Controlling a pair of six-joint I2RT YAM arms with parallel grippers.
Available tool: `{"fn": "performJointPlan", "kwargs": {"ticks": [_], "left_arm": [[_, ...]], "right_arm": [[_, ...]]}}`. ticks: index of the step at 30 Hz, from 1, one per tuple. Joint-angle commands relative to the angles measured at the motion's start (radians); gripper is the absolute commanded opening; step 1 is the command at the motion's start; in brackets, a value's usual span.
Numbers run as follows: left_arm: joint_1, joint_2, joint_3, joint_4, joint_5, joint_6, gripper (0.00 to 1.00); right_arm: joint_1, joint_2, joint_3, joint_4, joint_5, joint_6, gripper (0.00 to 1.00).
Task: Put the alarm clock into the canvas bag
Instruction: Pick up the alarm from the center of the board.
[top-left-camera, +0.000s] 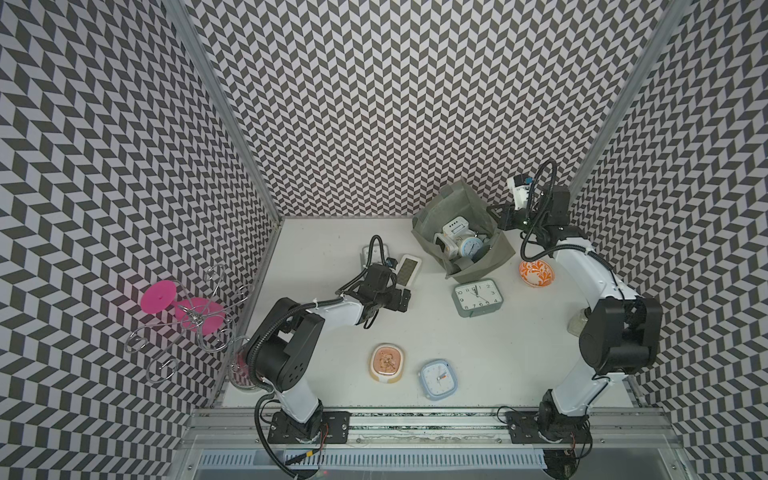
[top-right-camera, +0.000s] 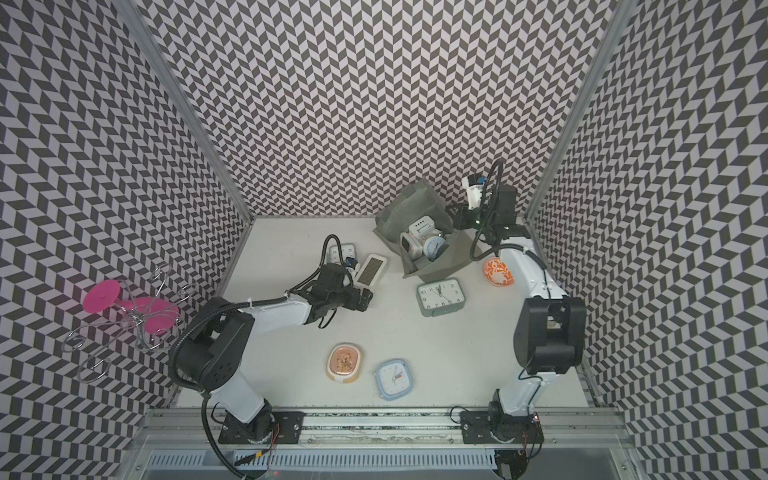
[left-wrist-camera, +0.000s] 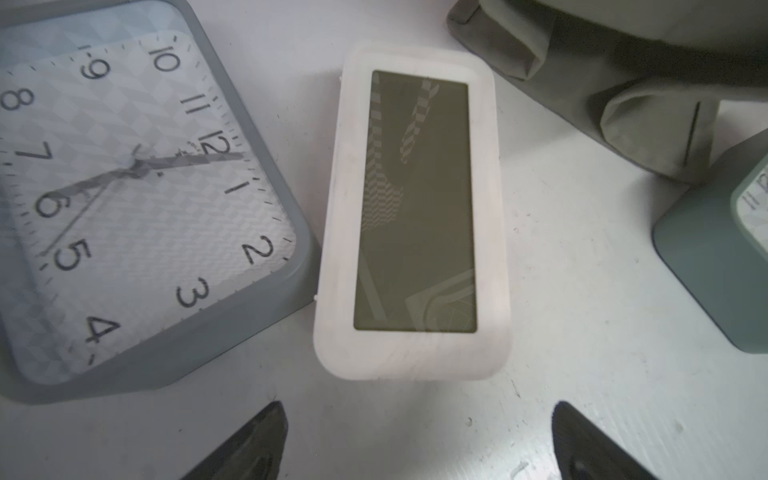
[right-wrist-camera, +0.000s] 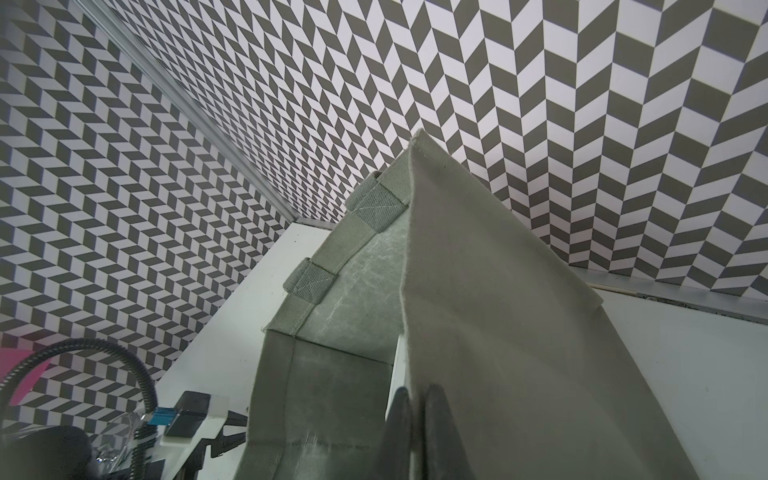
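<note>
Currently in hand: white digital alarm clock (left-wrist-camera: 411, 208), lying face up on the table just ahead of the left gripper (left-wrist-camera: 417, 415), whose jaws are spread wide and empty.

Destination: canvas bag (top-left-camera: 490, 257), beyond that clock from the left gripper, tilted open and already loaded with several clocks. Its wall is pinched by the right gripper (right-wrist-camera: 419, 415), whose jaws are pressed together on the fabric.

Handling, as judged: the jaws are best brought astride the clock's narrow width, lowered past its side walls and closed squarely. The smooth casing is likely to slip if it is caught by a corner.

Obstructions:
- Grey square analogue clock (left-wrist-camera: 124, 208), set close against one long side, so little finger room is left there.
- Grey-green analogue clock (top-left-camera: 478, 297), lying just before the bag's front wall, near the carrying path.

Also listed:
- Orange-patterned bowl (top-left-camera: 536, 273), beside the right arm.
- Peach clock (top-left-camera: 387, 362) and pale blue clock (top-left-camera: 438, 379), well behind the left gripper.
</note>
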Motion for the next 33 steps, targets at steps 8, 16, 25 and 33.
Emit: {"fn": "performJointPlan", "kwargs": {"ticks": [8, 16, 25, 33], "left_arm": [[0.001, 0.092, 0.083, 0.102, -0.047, 0.054, 0.99], [0.002, 0.163, 0.161, 0.120, -0.087, 0.085, 0.99], [0.001, 0.229, 0.227, 0.083, -0.093, 0.099, 0.99], [-0.011, 0.219, 0.227, 0.073, -0.110, 0.116, 0.71]], "right_arm": [[0.008, 0.011, 0.017, 0.061, -0.023, 0.009, 0.00], [0.008, 0.009, 0.017, 0.055, -0.021, 0.006, 0.00], [0.007, 0.007, 0.018, 0.051, -0.016, 0.001, 0.00], [0.006, 0.009, 0.020, 0.051, -0.016, 0.000, 0.00]]}}
